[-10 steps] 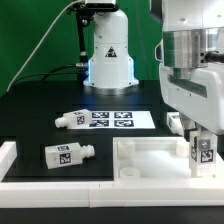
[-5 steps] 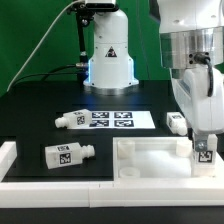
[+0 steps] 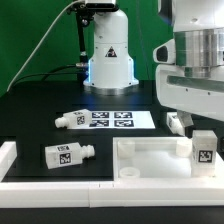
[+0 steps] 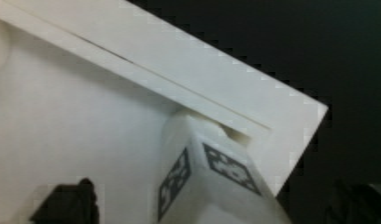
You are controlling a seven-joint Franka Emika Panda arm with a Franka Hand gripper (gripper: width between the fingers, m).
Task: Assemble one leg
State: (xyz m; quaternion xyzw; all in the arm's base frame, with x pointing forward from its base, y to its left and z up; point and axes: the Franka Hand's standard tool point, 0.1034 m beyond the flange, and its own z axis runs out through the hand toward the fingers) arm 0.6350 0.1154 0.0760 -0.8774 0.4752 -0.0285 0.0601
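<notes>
Look at the black desk [image 3: 40,110]; a wide white tray [image 3: 150,157] with a raised rim lies on it near the front, and one leg [image 3: 203,150] stands up on the tray's corner at the exterior view's right; the tag on that leg faces the camera.

The arm [image 3: 195,60] hangs big and white above that leg, at the exterior view's right; you can see that it sits higher than the leg and is not touching it; its lower end is inside the picture, and the claw shows just behind and above the leg's top. In the wrist view you see two dark fingertips [image 4: 66,199] low down, one at each side; the claw is spread; nothing is seen pinched in it.

In the wrist view the same leg [image 4: 213,165] stands on the white tray [image 4: 62,110], just beside the tray's rim, with its tag showing.

A second leg [image 3: 68,154] lies on its side on the desk, at the exterior view's left of the tray; a third one [image 3: 70,119] lies on its side just beside the marker board [image 3: 112,119]; a fourth [image 3: 177,122] sits behind the tray, partly hidden by the arm.

At the back stands the white robot base [image 3: 108,50], in front of a green wall [image 3: 40,40].
</notes>
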